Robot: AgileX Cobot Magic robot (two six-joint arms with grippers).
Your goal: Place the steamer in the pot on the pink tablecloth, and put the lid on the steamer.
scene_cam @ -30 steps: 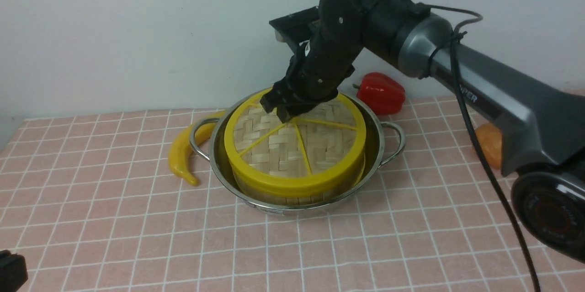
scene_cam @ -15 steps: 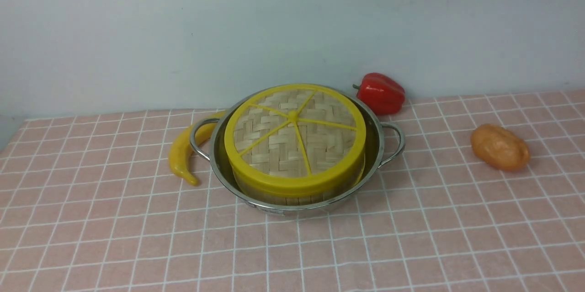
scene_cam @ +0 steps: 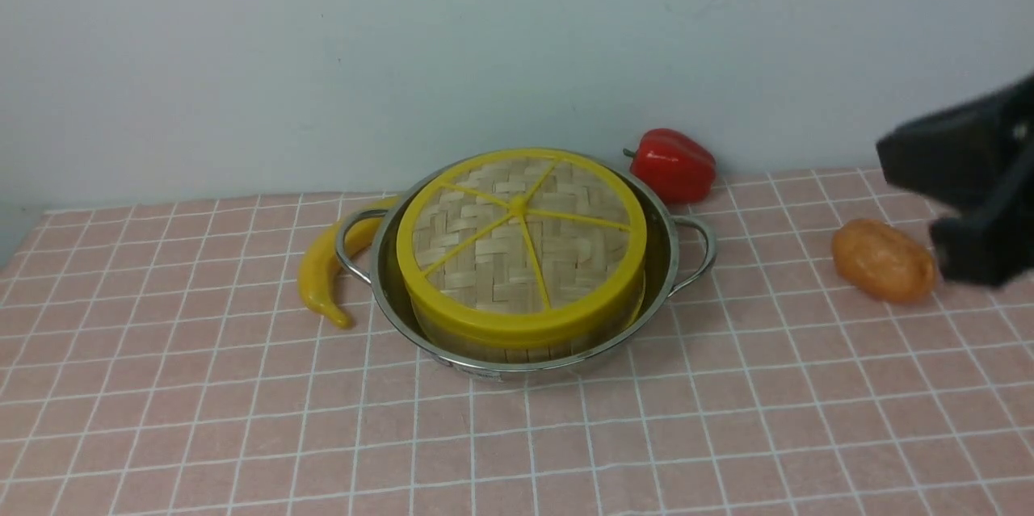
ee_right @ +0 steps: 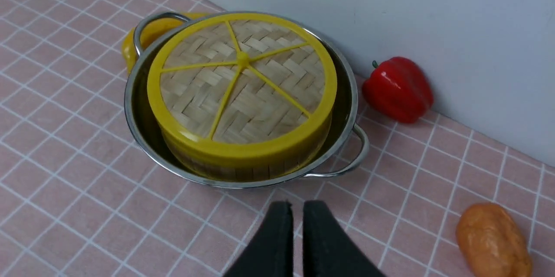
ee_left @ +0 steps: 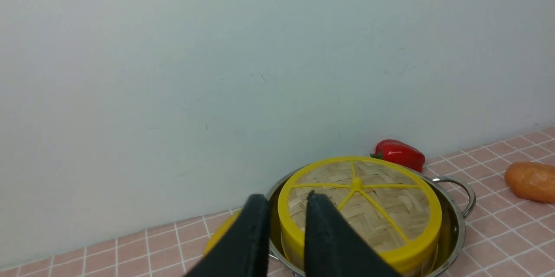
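The shiny pot stands on the pink tablecloth. Inside it sits the steamer, of which only the bamboo side wall shows. The woven lid with its yellow rim lies flat on top and hides the contents. In the left wrist view my left gripper hangs off the pot's left side, a little open, with nothing between its fingers. In the right wrist view my right gripper is above the cloth in front of the pot, its fingers nearly together and empty. My right arm is a dark blur at the right edge.
A yellow banana lies against the pot's left handle. A red pepper rests by the wall behind the pot. An orange potato-like piece lies to the right, next to my right arm. The wall closes the back.
My right gripper has left the lid's back edge, pulled away to the right and closed. The lid stays flat on the steamer. The left gripper's fingers have parted slightly.
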